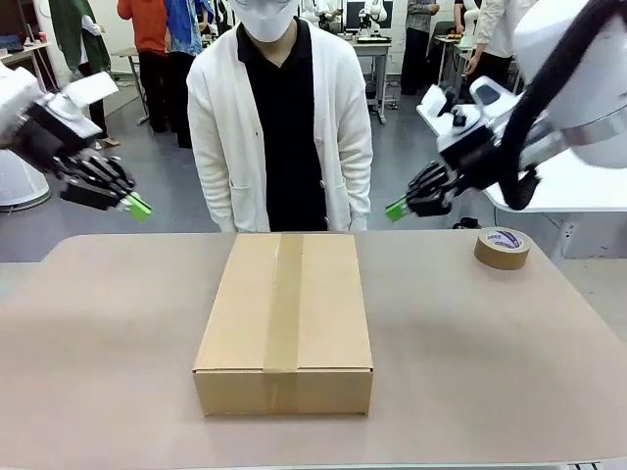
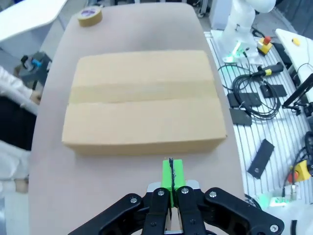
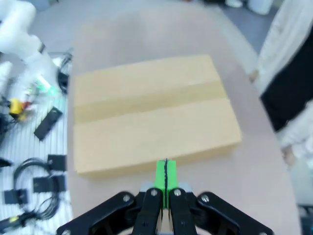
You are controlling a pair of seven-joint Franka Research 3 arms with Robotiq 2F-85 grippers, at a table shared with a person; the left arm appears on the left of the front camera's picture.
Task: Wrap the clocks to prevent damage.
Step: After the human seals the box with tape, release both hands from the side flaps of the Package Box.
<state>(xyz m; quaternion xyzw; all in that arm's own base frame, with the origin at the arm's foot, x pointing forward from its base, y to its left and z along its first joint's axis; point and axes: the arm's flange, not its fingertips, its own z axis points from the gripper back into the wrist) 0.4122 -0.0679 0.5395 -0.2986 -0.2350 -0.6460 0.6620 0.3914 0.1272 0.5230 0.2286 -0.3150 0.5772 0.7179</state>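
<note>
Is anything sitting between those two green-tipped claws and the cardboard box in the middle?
No. The left gripper and right gripper both hang shut above the table, with open air between them and the taped box. The tape roll sits off to the side.

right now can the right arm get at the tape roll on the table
Probably yes. The tape roll lies alone on the table near its right far corner, well to the right of the right gripper, which hangs shut in the air. Nothing stands between them; the cardboard box sits apart at the middle.
</note>
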